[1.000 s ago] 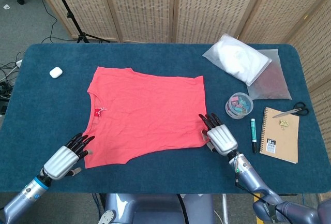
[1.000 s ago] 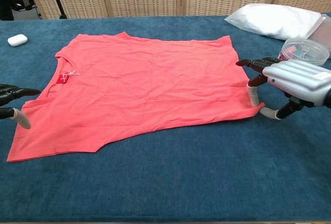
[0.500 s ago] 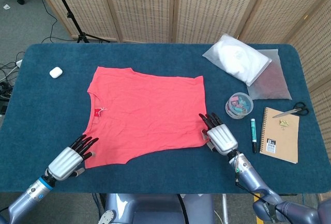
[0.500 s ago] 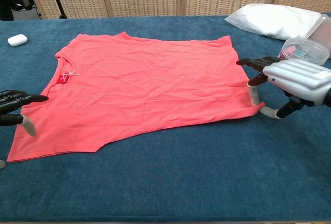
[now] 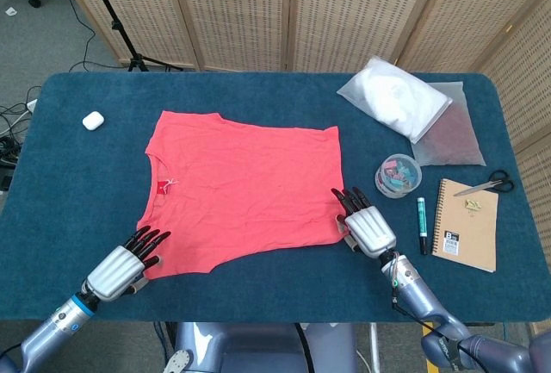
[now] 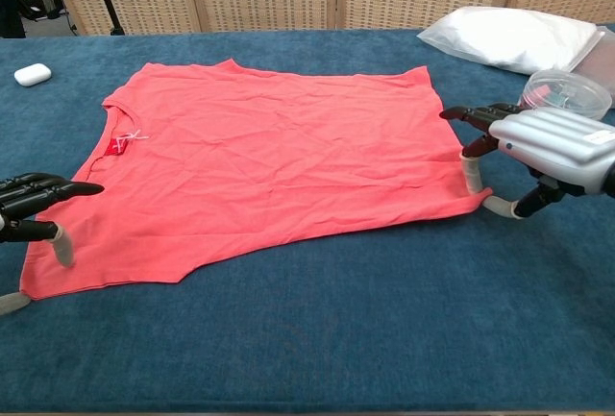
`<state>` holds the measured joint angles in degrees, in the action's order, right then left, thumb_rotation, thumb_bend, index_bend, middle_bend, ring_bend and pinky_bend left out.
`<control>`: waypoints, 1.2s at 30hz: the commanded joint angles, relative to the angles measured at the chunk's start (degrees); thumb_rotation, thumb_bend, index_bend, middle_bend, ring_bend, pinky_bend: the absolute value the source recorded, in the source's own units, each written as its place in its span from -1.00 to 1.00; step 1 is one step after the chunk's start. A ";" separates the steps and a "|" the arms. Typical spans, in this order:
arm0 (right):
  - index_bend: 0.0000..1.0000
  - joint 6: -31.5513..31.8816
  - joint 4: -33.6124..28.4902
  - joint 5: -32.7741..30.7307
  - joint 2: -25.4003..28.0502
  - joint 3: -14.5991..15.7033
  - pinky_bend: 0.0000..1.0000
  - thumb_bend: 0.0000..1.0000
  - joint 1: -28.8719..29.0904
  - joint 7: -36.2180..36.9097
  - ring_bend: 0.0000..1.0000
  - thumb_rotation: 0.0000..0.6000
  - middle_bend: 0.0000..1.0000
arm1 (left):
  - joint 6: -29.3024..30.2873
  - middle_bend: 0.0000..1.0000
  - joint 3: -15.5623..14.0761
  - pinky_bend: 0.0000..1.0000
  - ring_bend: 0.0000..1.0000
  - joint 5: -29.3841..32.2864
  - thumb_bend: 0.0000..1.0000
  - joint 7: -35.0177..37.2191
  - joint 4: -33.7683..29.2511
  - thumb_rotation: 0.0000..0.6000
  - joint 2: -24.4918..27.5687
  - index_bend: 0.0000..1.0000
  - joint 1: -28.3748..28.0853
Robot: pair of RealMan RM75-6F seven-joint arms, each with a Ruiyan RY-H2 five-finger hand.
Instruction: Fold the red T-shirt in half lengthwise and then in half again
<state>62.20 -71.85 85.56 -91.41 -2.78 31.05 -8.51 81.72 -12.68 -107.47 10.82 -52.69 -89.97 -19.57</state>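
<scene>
The red T-shirt lies flat mid-tabletop. The left hand and right hand, fingers spread and holding nothing, touch its near corners.

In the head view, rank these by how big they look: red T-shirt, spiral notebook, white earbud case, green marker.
Largest to smallest:
1. red T-shirt
2. spiral notebook
3. green marker, long but thin
4. white earbud case, close to the marker in area, so that order is unsure.
</scene>
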 commanded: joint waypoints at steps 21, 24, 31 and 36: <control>0.09 0.01 -0.21 -0.05 0.22 0.03 -1.00 -0.17 0.11 0.30 -1.00 1.00 -1.00 | -0.69 -1.00 0.07 -1.00 -1.00 1.43 -0.03 -0.46 -0.34 1.00 -0.19 0.32 0.01; 0.11 0.02 -0.27 0.08 0.26 0.10 -1.00 -0.17 0.15 0.49 -1.00 1.00 -1.00 | -0.49 -1.00 -0.01 -1.00 -1.00 1.46 -0.01 -0.30 -0.72 1.00 0.07 0.37 0.06; 0.15 0.88 -1.26 2.10 1.24 0.78 -1.00 -0.10 0.35 3.53 -1.00 1.00 -0.97 | 1.03 -1.00 -0.35 -1.00 -1.00 1.04 0.00 0.82 -2.90 1.00 1.50 0.39 0.21; 0.19 1.67 -2.56 3.97 2.47 1.55 -1.00 -0.07 0.49 6.32 -1.00 1.00 -0.95 | 1.34 -1.00 -0.90 -1.00 -1.00 0.74 0.10 1.86 -5.59 1.00 3.48 0.39 0.10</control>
<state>63.62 -74.00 89.09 -89.32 -1.51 31.49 -2.71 82.94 -13.34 -106.58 12.34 -57.53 -87.11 -19.41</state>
